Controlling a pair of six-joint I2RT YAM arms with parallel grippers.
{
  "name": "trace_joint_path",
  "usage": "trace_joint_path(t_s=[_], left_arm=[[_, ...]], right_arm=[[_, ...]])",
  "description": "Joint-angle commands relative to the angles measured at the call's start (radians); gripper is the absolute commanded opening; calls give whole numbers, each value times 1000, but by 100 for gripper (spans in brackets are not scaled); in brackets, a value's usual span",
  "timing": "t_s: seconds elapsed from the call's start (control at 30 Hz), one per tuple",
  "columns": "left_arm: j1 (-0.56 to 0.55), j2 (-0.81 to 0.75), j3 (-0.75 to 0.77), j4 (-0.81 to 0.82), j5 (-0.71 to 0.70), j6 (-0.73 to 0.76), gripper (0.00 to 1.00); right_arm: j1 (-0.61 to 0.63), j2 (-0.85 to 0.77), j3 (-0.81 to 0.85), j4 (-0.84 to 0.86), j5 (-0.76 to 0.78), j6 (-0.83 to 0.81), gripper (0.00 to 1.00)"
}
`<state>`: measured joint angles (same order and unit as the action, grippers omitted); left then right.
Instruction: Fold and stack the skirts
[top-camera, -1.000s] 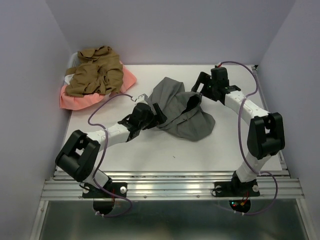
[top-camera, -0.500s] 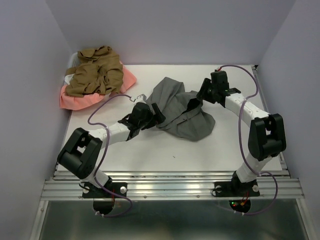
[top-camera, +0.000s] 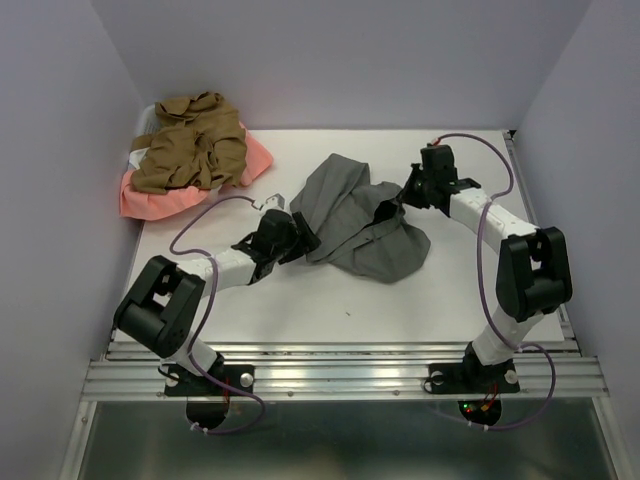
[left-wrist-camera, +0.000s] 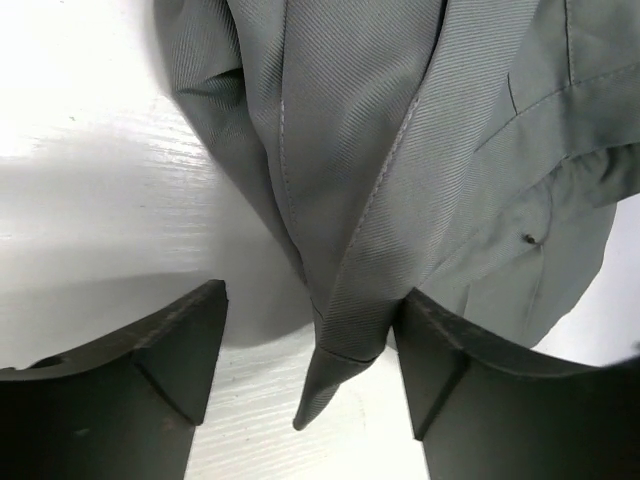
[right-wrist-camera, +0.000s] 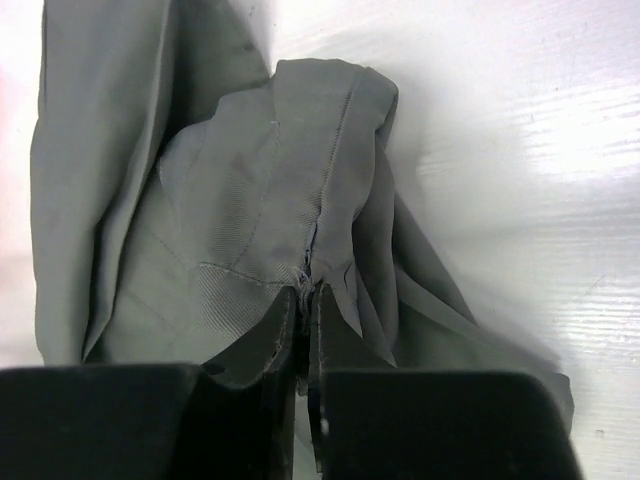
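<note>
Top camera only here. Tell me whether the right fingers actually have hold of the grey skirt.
Observer: Yes. In the right wrist view the right fingers are shut on a raised fold of the grey skirt.
Operator: Now report the left side.
Observer: The left fingers stand apart. A seamed corner of the skirt lies on the table between them, nearer the finger on that view's right, not pinched.

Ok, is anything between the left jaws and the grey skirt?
Nothing is. In the left wrist view a folded edge of the grey skirt lies right between the open left jaws, resting on the white table.
</note>
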<state>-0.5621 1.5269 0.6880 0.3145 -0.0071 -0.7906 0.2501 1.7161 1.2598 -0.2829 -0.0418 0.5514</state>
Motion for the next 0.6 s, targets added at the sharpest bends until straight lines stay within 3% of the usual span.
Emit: trace_joint_path(t_s=[0.0, 0.13, 0.17, 0.2, 0.23, 0.27, 0.4, 0.57], left_arm=[[11, -47, -15, 40, 2, 2, 74], [18, -43, -13, 47, 61, 5, 46], [19, -47, -12, 51, 68, 5, 31], [19, -48, -12, 54, 81, 5, 24], [21, -54, -7, 55, 84, 7, 6], [22, -63, -5, 58, 88, 10, 0], [22, -114, 1, 57, 105, 19, 0], [24, -304, 14, -12, 130, 24, 0]], right_arm=[[5, -45, -33, 7, 34, 2, 1], [5, -122, -72, 5, 89, -22, 1], [5, -144, -95, 4, 95, -28, 1], [5, -192, -109, 5, 108, -33, 1], [5, -220, -123, 5, 111, -37, 1], [5, -249, -155, 5, 111, -38, 1], [5, -426, -241, 4, 114, -19, 1], [5, -651, -260, -35, 143, -7, 1]])
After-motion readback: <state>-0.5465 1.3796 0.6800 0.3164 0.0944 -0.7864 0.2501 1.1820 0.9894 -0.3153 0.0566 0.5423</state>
